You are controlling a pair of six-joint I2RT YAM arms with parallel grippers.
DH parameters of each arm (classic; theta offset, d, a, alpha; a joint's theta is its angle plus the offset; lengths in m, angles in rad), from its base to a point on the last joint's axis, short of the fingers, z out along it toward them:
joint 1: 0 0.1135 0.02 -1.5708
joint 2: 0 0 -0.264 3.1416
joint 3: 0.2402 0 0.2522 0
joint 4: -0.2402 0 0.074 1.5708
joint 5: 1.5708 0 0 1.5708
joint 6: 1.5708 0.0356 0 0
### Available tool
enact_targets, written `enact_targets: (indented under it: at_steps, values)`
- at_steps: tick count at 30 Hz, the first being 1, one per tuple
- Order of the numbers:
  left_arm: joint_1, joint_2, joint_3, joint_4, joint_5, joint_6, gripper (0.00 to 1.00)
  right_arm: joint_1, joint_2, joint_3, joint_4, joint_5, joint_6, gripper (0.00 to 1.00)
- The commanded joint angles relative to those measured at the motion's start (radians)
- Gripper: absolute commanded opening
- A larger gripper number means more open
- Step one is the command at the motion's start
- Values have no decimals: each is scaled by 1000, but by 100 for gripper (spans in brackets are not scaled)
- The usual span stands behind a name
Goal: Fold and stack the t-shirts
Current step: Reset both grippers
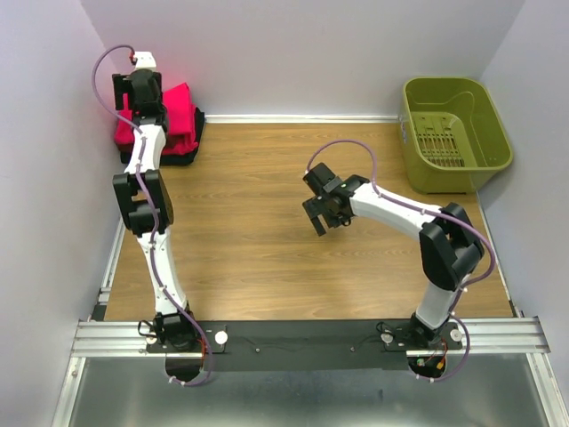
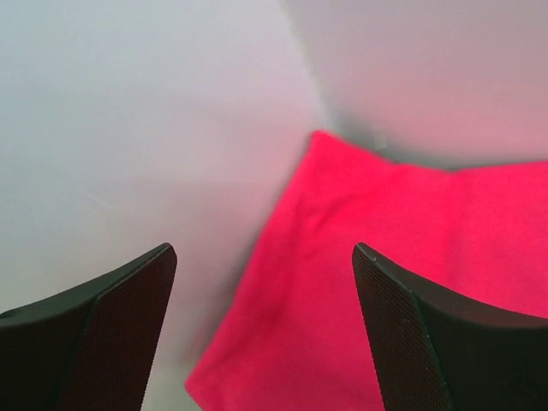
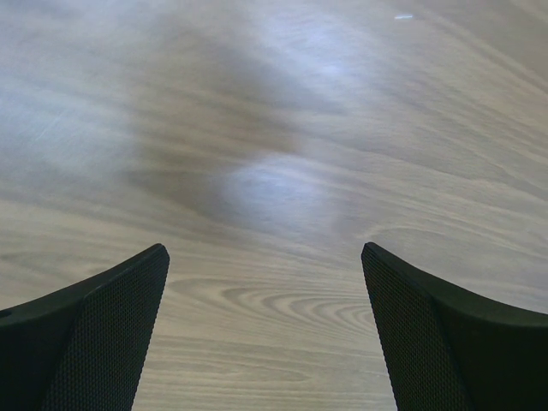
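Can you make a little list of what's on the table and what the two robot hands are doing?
top shirt: pink-red t-shirt, folded, on a stack in the far left corner
under it: darker folded cloth
left fingers: open, holding nothing, above the pink-red t-shirt
right fingers: open, holding nothing, over bare wooden table
basket: olive green, far right corner

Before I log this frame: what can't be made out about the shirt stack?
Top external: how many shirts the folded pink-and-dark cloth stack holds; the white-and-black left arm covers much of it.
Left wrist: only the stack's bright pink top shirt shows, cut off by the frame edges; lower layers hidden beneath it.
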Motion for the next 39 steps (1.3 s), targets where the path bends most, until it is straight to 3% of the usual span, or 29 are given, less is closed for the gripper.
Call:
enact_targets:
  at_steps: [1,6,9,16,24,28,31,39]
  values:
    - [-64,-232,-78,32,147,-173,93,-73,-72,47,-13,101,68,100]
    - [-160,-464,-259,-25,253,-329,94,-183,-187,63,-13,128,146,100]
    - [-206,-611,-394,-66,343,-497,95,-286,-272,67,-13,128,181,100]
    - [-254,-976,-733,-192,411,-578,95,-332,-521,50,-13,274,192,100]
    - [-258,-1547,-1040,-338,250,-529,95,-332,-860,-48,36,348,155,100]
    - [-260,-1819,-1164,-358,76,-501,95,-332,-1048,-195,94,367,129,100]
    - [-260,-1927,-1210,-369,34,-523,95,-331,-1184,-258,137,330,86,100]
    - [-260,-2168,-1320,-484,-101,-654,95,-331,-1356,-384,183,289,28,100]
